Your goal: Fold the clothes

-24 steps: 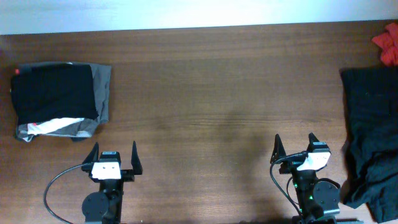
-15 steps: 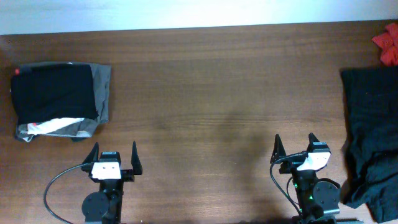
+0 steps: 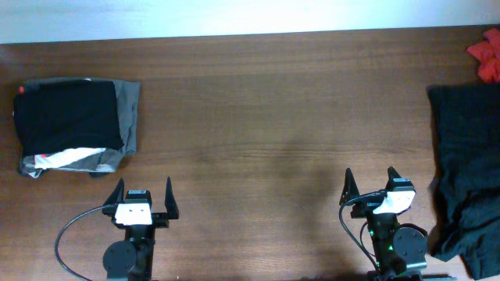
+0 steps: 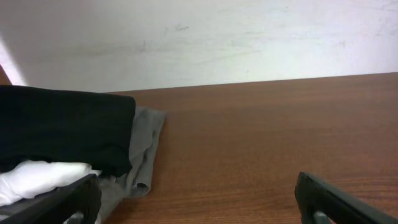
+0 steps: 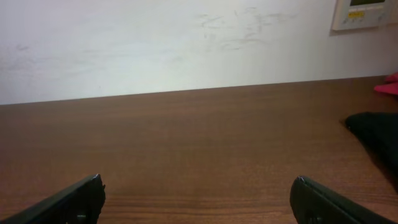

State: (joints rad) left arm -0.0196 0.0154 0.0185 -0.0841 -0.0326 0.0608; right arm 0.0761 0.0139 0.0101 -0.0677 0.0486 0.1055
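The left gripper (image 3: 144,186) stood with its jaws spread as wide as they go and nothing between them, well above the wooden table (image 3: 266,117). Ahead of it and off to its left lay a folded black garment (image 3: 69,115). It rested on top of a white cloth and a grey garment, whose grey edge showed past the black one on the side towards the gripper. The right gripper (image 3: 370,178) was likewise wide open and empty. Near it on its right, a large black garment (image 3: 467,172) lay rumpled and unfolded, stretching from beside the gripper to well ahead of it. Farther ahead and to the right, a red-orange garment (image 3: 489,56) sat apart from the black one
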